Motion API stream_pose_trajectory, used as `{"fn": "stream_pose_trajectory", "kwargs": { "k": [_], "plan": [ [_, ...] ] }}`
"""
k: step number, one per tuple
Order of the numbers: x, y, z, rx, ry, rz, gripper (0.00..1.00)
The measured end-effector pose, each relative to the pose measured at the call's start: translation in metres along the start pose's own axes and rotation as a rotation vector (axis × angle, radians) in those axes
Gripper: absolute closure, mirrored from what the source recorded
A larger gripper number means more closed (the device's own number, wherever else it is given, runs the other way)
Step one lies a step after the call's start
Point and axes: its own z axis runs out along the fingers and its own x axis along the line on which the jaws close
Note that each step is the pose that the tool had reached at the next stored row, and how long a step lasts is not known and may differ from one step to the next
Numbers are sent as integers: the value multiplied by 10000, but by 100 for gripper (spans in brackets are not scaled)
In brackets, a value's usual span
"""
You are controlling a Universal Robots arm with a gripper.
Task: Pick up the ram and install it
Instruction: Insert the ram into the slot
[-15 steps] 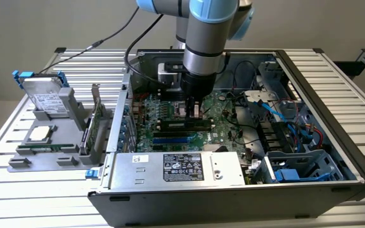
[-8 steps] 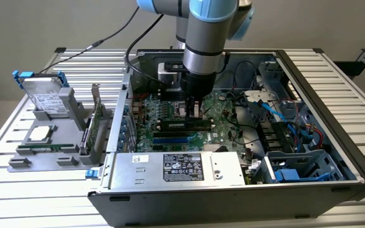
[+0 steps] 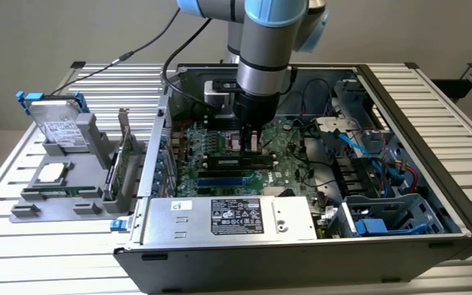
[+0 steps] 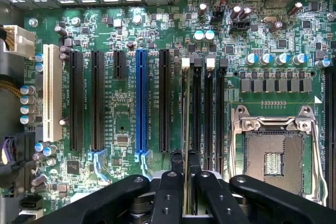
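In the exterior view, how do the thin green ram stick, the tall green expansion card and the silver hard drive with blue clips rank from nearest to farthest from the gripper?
1. The ram stick: clamped in the gripper, over the motherboard.
2. The expansion card: outside the case, exterior view's left.
3. The hard drive: farthest left, on the grey rack.

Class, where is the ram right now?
Wrist view: the ram is held edge-on in the gripper, over the memory slots beside the CPU socket, inside the case.

Jaws look matt black, motherboard [image 4: 121, 114] glossy green laminate, case [image 3: 302, 264] dark painted metal, table [image 3: 56, 258] ribbed bare metal.
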Motion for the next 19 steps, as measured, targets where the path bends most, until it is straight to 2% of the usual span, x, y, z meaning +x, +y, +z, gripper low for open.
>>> {"fn": "stream_pose_trajectory", "kwargs": {
  "k": [4, 12, 19],
  "plan": [
    [0, 1, -8, 5, 91, 8, 85],
    [-19, 3, -33, 11, 122, 7, 85],
    [-37, 3, -32, 23, 222, -125, 85]
  ]
}}
